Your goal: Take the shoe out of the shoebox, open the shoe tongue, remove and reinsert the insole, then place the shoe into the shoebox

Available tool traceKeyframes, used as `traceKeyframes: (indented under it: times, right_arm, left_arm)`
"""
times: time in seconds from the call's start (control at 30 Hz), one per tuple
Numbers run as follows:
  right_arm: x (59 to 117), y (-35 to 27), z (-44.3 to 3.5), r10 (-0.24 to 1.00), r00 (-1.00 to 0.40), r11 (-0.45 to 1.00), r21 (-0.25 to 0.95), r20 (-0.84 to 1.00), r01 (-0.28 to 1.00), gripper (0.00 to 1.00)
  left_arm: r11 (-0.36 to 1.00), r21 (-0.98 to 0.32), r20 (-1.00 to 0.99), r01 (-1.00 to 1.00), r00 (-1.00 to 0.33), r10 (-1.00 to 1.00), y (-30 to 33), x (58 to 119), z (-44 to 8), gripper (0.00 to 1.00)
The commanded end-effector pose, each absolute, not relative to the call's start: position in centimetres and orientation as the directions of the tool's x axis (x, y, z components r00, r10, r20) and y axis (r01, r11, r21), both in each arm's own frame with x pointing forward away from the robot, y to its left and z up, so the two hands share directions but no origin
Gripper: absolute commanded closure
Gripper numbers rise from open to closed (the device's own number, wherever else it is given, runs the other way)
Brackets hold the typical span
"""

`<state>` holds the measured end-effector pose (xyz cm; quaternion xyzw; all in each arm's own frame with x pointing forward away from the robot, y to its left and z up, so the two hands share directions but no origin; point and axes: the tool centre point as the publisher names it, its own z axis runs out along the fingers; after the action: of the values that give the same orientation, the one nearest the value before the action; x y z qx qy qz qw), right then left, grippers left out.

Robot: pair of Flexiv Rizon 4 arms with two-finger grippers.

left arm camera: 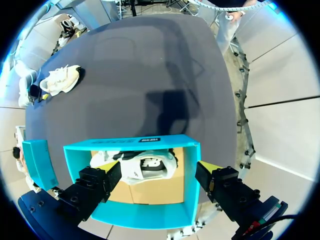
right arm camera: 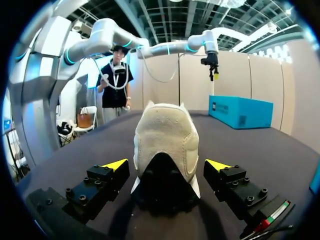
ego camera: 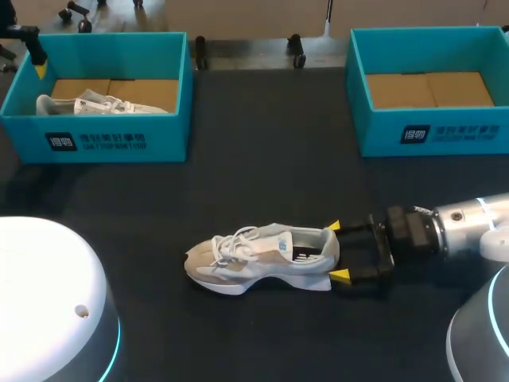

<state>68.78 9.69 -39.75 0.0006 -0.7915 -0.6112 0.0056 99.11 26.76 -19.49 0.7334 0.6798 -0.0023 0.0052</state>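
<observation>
- My right gripper (ego camera: 336, 251) lies low over the tabletop (ego camera: 262, 159), its fingers apart.
- The shoe (ego camera: 262, 259) stands upright on its sole on the tabletop, with its heel between my right gripper's fingers and its toe pointing straight away from that gripper.
- In the right wrist view a narrow gap shows between each yellow tip and the side of the heel, so the fingers flank the shoe without clamping it.
- The shoe's laces are done up; its dark opening faces upward just ahead of the fingertips.
- My left gripper (left arm camera: 158, 169) hangs above the left box (left arm camera: 130, 145), fingers wide apart and holding nothing.
- A second shoe (left arm camera: 145, 167) lies inside that box, directly under my left gripper, on the brown cardboard floor.
- The right box (ego camera: 445, 131) stands open, well apart from both grippers, off to the side of my right arm.
- The shoe on the tabletop is back and to the right of my left gripper, nearer me than the left box.
</observation>
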Motion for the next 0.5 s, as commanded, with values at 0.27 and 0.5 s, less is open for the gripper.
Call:
traceKeyframes:
  times: [0.27,0.5]
  right_arm:
    - [69.4,11.5,-40.9,-0.03,-0.999,0.243,0.97,-0.013,-0.02,0.0]
    - [69.3,12.3,-41.3,-0.043,-0.999,0.233,0.972,-0.014,-0.024,0.0]
  left_arm:
    - [-0.077,0.007,-0.009,0.997,0.077,0.997,26.8,99.0,-19.4,0.0]
    - [-0.077,0.007,-0.009,0.997,0.077,0.997,26.8,99.0,-19.4,0.0]
